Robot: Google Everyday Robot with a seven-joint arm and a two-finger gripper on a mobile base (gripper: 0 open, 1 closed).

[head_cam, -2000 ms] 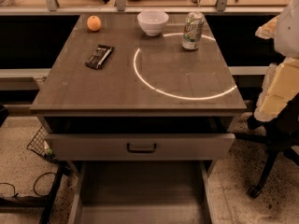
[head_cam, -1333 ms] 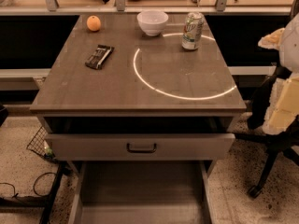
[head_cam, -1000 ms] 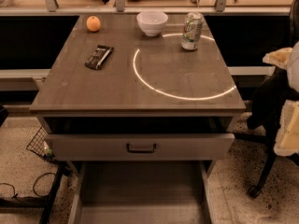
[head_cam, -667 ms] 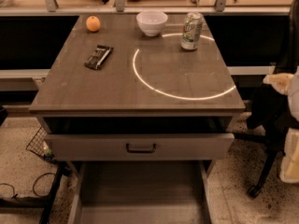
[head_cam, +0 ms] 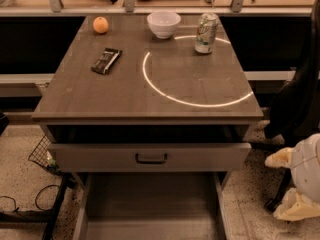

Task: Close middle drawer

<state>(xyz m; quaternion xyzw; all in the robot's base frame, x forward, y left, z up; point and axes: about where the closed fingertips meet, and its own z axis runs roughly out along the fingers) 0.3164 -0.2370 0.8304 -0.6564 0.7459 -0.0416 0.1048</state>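
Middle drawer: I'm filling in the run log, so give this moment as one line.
middle drawer: pulled out, floor bare | tool: low right, apart from drawer | task: not done

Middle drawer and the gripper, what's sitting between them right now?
In the camera view, only speckled floor separates the open middle drawer from the gripper, which is low at the right edge beside a dark chair leg.

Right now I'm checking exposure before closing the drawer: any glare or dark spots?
Camera view: a bright arc of light crosses the tabletop; the middle drawer is dim inside but readable; the gripper, low at the right edge, is well lit.
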